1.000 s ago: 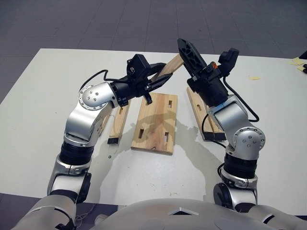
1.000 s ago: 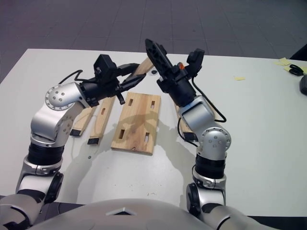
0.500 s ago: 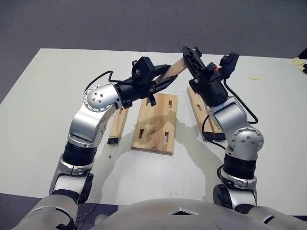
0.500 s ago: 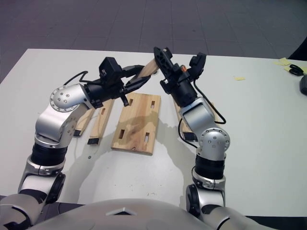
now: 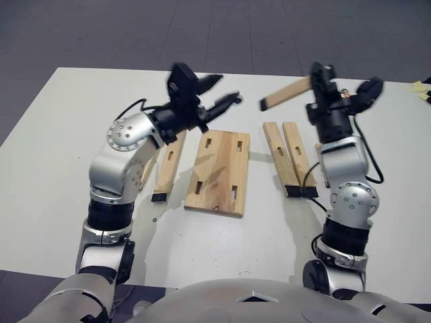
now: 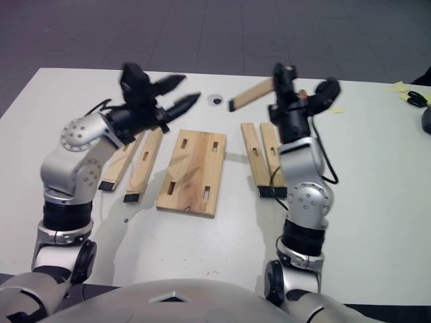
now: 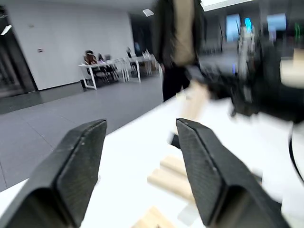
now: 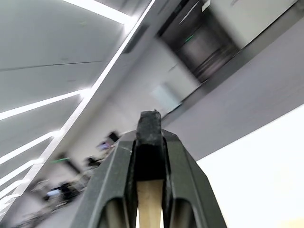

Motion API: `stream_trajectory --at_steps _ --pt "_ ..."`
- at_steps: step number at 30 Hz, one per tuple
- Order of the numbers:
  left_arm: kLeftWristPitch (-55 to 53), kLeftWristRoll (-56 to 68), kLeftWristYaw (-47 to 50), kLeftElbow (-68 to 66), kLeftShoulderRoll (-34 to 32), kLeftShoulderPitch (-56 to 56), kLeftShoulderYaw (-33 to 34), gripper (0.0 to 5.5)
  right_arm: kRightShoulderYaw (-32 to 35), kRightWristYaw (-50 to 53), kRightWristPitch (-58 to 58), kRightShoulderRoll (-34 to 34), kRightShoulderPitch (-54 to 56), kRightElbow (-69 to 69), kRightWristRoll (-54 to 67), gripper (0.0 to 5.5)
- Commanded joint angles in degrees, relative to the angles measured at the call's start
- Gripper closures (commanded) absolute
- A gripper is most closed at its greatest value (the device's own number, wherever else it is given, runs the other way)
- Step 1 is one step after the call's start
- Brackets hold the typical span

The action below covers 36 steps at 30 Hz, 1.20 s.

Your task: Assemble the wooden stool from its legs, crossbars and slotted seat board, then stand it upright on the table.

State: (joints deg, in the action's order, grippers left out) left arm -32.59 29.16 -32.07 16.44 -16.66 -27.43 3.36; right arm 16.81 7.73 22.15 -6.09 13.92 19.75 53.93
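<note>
The slotted seat board (image 5: 218,171) lies flat in the middle of the white table (image 5: 60,148). Two wooden legs (image 5: 290,159) with black end caps lie side by side to its right, and more legs (image 6: 144,162) lie to its left. My right gripper (image 5: 316,82) is shut on another wooden leg (image 5: 286,92), holding it in the air above the right-hand pair, black-capped end toward the middle. In the right wrist view its fingers (image 8: 114,190) clamp that leg (image 8: 149,204). My left gripper (image 5: 221,91) hovers open above the board's far left corner, holding nothing, its fingers (image 7: 80,161) spread wide.
A small dark round mark (image 6: 215,99) sits on the table beyond the board. Yellow notes (image 5: 417,86) and a dark object (image 6: 425,118) lie at the far right edge. Bare table stretches in front of the board and on the far left.
The left gripper has let go of the raised leg and opened. The right gripper closed on that leg and carried it to the right.
</note>
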Motion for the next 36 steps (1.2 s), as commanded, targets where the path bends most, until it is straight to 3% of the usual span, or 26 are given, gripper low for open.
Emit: stream_trajectory --at_steps 1,5,13,23,30,36 --pt "-3.26 4.22 11.58 -5.86 0.76 -4.63 12.51 2.12 1.19 -4.08 -1.72 -7.58 -8.47 1.52 -11.13 5.06" --pt "-3.31 1.06 18.83 -9.82 -0.47 -3.4 15.3 1.4 1.45 -7.17 -1.52 -9.32 -11.77 0.78 -14.19 5.06" --pt "-2.95 -2.51 17.88 -10.19 -0.8 -1.25 9.06 0.11 0.03 -10.24 -0.98 -8.65 -9.19 -4.32 -17.54 5.06" --pt "-1.49 -3.93 17.65 -11.4 0.59 0.78 7.54 0.1 -2.23 -11.15 4.58 -4.05 -5.6 -3.94 -12.79 5.06" --pt "-1.03 -4.24 17.85 -11.4 1.41 1.55 6.5 0.1 -7.51 -15.36 1.79 -6.3 -4.96 -7.51 -21.51 5.06" --pt "-0.68 -5.19 17.82 -11.59 1.82 2.03 6.31 0.1 -6.07 -16.83 1.15 -6.71 -3.72 -8.53 -23.22 5.06"
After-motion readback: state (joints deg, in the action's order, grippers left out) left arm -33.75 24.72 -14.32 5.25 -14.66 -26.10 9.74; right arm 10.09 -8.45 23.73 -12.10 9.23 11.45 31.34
